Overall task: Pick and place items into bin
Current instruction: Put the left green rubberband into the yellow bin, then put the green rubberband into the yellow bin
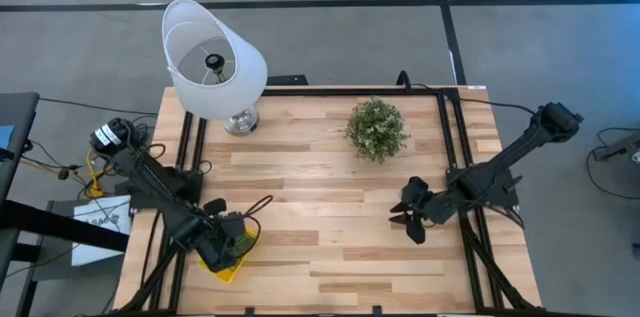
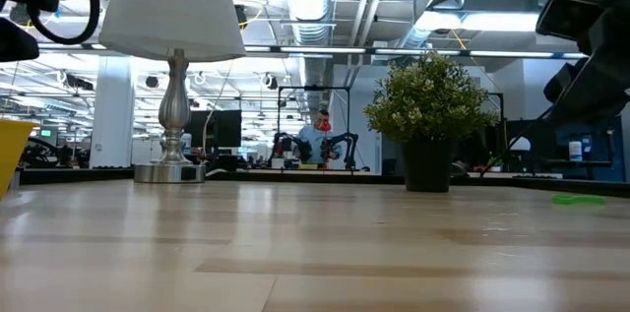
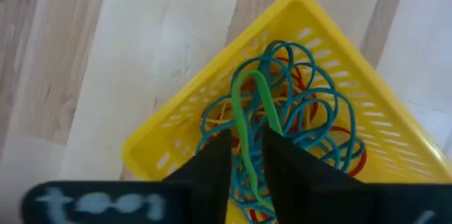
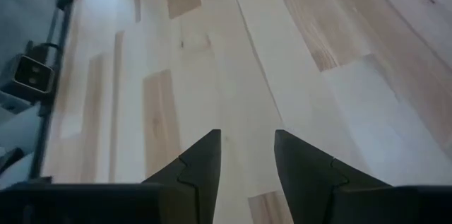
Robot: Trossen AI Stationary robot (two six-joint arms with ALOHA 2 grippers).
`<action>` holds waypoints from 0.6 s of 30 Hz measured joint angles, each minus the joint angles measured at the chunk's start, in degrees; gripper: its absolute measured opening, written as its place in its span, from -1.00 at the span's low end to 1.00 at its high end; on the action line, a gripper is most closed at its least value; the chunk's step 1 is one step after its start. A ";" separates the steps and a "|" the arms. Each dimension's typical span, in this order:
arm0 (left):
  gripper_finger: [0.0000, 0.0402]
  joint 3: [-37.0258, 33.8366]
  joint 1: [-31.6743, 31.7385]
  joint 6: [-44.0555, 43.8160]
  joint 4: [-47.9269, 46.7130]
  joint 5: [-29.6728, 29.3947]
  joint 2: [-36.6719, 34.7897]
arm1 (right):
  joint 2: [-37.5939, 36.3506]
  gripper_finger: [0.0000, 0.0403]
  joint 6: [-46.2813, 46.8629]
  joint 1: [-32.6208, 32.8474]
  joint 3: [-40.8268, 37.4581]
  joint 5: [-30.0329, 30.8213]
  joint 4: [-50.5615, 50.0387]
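The yellow bin (image 3: 332, 61) sits at the table's near left corner (image 1: 228, 265) and holds a tangle of blue, red and green loops (image 3: 311, 121). My left gripper (image 3: 247, 139) hovers right over it with its fingers a small gap apart. One green loop (image 3: 247, 90) runs through that gap and reaches out past the fingertips over the pile. My right gripper (image 4: 247, 139) is open and empty above bare wood at the table's right side (image 1: 410, 219). A single green loop (image 2: 579, 198) lies flat on the table at the right of the low view. My left gripper points down into the bin, and a strand of the green loop (image 3: 248, 157) passes between its two fingers. A gap shows on either side of the strand. I cannot tell whether the fingers touch it.
A lamp with a white shade (image 1: 213, 62) stands at the far left of the table, and a small potted plant (image 1: 377, 129) at the far middle. Black rails (image 1: 452, 147) run along both sides. Bare wood lies in the middle between the arms.
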 joint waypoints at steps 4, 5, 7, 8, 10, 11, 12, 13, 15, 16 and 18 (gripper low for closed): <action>-0.48 0.00 0.04 2.04 0.04 3.86 0.00 | 0.76 -0.37 -0.01 -0.52 0.00 -4.12 -2.42; -0.45 0.00 0.04 2.63 0.04 5.00 0.00 | 0.54 -0.37 0.00 -0.62 0.03 -6.91 -4.21; -0.41 0.00 0.02 2.75 0.04 5.85 -0.20 | -0.13 -0.37 0.47 -0.74 0.36 -10.79 -8.21; -0.40 0.18 0.02 2.54 -0.29 5.83 -0.48 | -0.56 -0.37 0.90 -0.77 0.51 -11.16 -10.06; -0.39 1.27 0.02 2.45 -1.26 5.02 -1.14 | -1.44 -0.37 1.39 -1.27 0.55 -11.01 -14.31; -0.39 2.02 0.02 2.52 -1.85 3.94 -1.51 | -1.71 -0.37 1.42 -1.62 0.55 -11.08 -16.24; -0.39 2.81 0.02 2.58 -2.53 2.61 -1.89 | -2.05 -0.37 1.43 -2.05 0.55 -11.38 -18.29; -0.39 3.74 0.02 2.61 -3.30 1.19 -2.24 | -2.48 -0.37 1.42 -2.50 0.55 -11.75 -20.20; -0.39 5.53 0.02 2.64 -4.33 -1.25 -2.98 | -3.14 -0.37 0.90 -3.53 0.55 -11.70 -24.07; -0.39 6.28 0.02 2.66 -4.74 -2.27 -3.33 | -3.27 -0.37 0.33 -4.14 0.55 -11.36 -25.68; -0.39 7.33 0.02 2.68 -4.98 -4.09 -4.10 | -3.28 -0.37 -1.11 -5.27 0.55 -10.17 -28.28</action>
